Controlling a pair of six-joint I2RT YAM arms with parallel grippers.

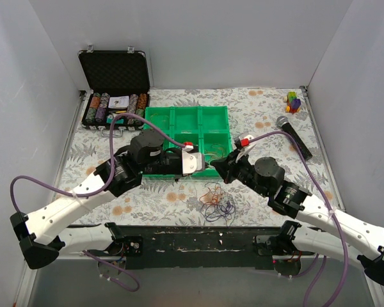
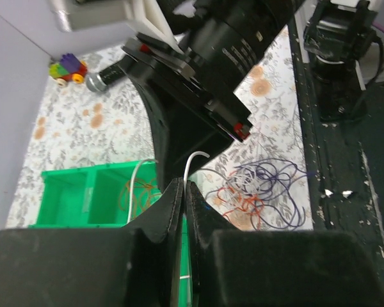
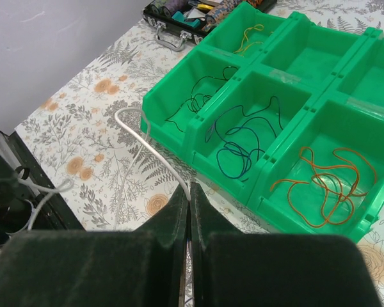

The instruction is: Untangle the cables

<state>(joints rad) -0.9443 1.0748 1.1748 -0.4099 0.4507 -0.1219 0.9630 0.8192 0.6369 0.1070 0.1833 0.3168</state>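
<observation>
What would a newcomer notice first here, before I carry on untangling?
The green tray mid-table stands out, holding orange loops in one compartment and blue loops beside it. At its near edge the arms meet, with the left pincer and right pincer each shut on a white cable. A leftover tangle lies on the floral cloth just in front of the tray.
</observation>
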